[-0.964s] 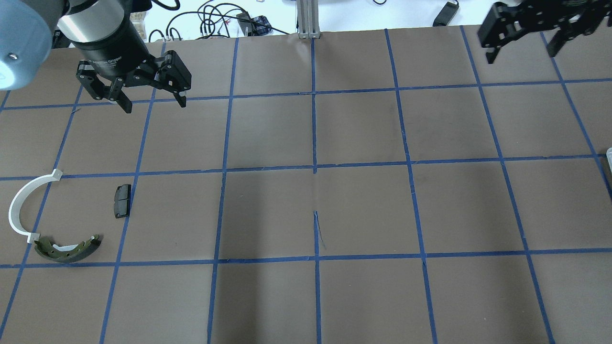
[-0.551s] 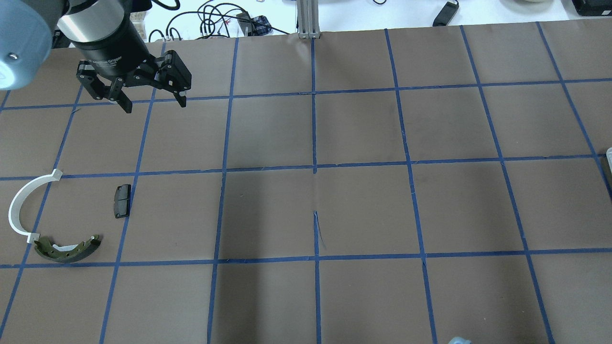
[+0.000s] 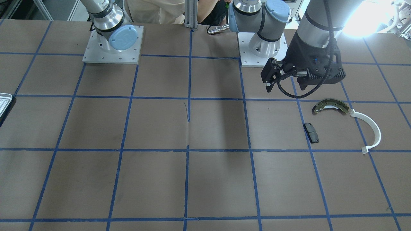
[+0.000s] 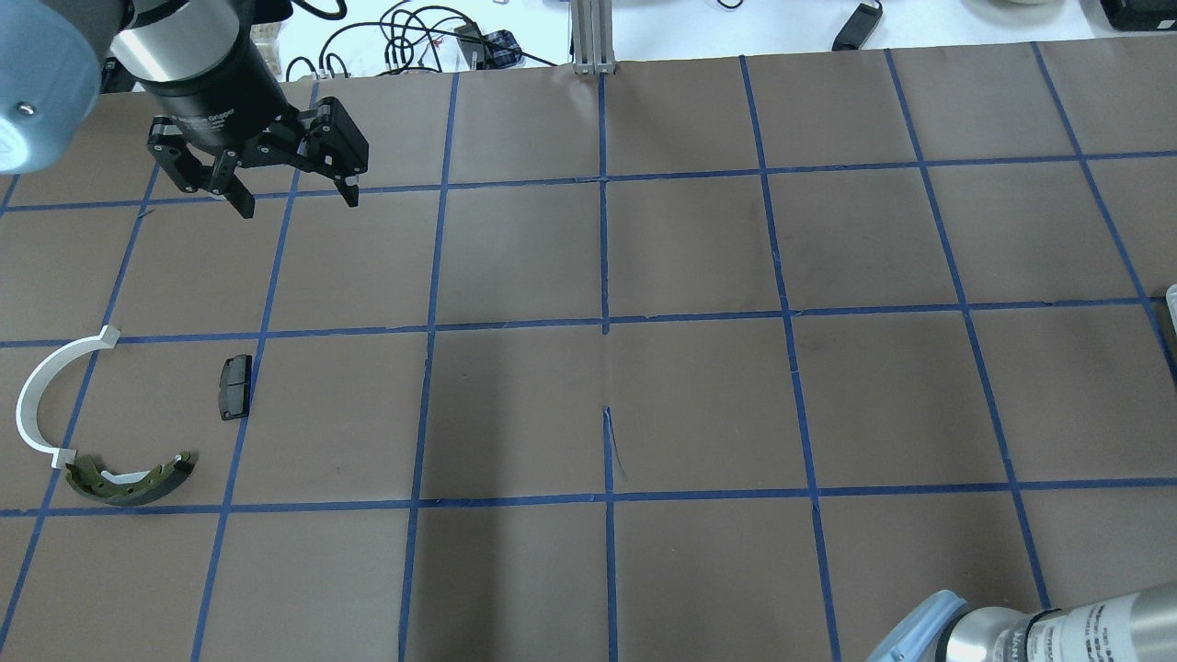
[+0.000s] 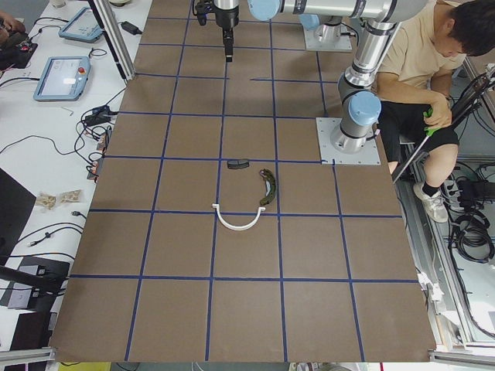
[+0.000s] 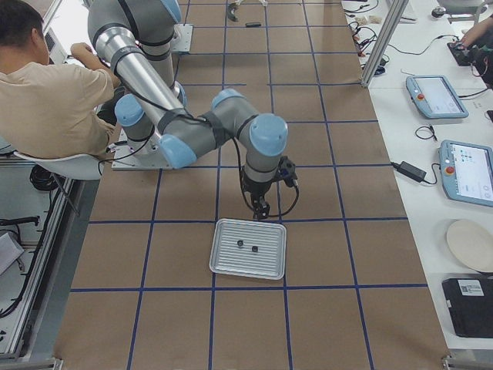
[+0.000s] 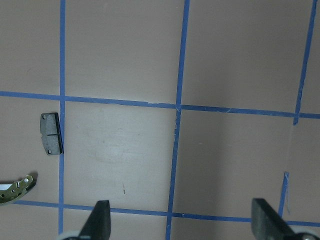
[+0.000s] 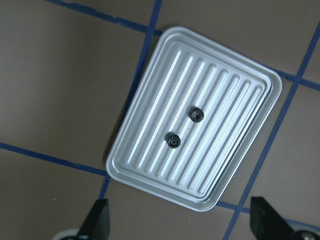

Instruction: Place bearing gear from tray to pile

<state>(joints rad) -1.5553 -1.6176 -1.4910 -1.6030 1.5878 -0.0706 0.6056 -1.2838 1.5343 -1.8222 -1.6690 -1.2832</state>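
The silvery ribbed tray lies on the brown table at the robot's right end. Two small black bearing gears lie apart near its middle. My right gripper is open and empty, hanging above the table beside the tray's edge. The pile lies at the left end: an olive brake shoe, a white arc and a black pad. My left gripper is open and empty, above the table beyond the pile; the pad shows below it.
The right arm's elbow reaches in at the overhead view's bottom right. An aluminium post stands at the table's far edge. A seated person is behind the robot bases. Tablets and cables lie on the side bench.
The right gripper has left the overhead view's top right corner, and the right arm's elbow now shows at the bottom right. The left arm and the pile have not moved.
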